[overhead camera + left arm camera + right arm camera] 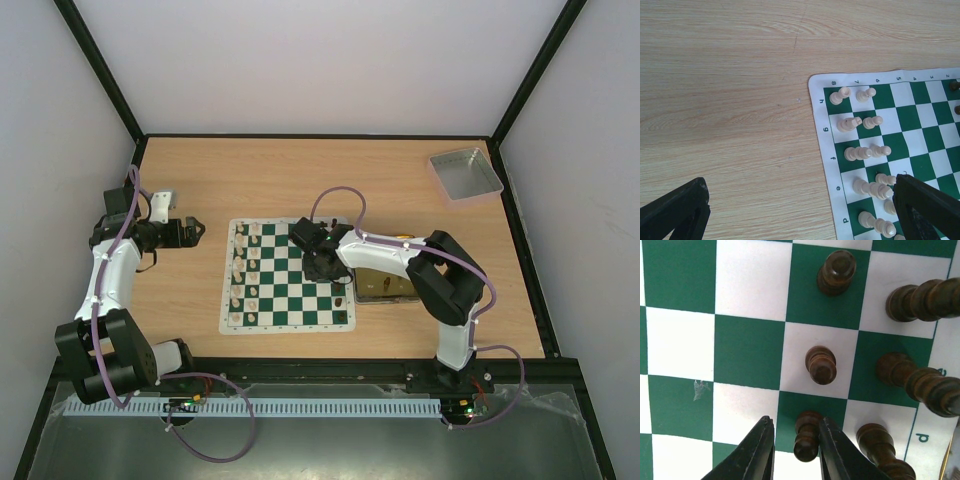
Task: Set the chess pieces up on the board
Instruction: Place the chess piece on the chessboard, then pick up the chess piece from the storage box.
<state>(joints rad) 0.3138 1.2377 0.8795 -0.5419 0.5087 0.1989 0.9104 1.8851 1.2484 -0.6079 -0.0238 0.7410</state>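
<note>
Two cream ranks already standing at nine o'clock on the board [285, 275]. Right gripper [795, 450] narrowed around a dark pawn [807, 436] at three o'clock, grip unclear; left gripper [800, 212] spread wide, empty. Dark side unfinished.

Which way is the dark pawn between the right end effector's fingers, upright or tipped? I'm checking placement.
Upright: the dark pawn stands on a green square, its round head towards the wrist camera, between the right end effector's fingers.

Board [290, 278] mid-table, chess pieces [243, 275] along its left side; two trays [466, 173] to its right
</note>
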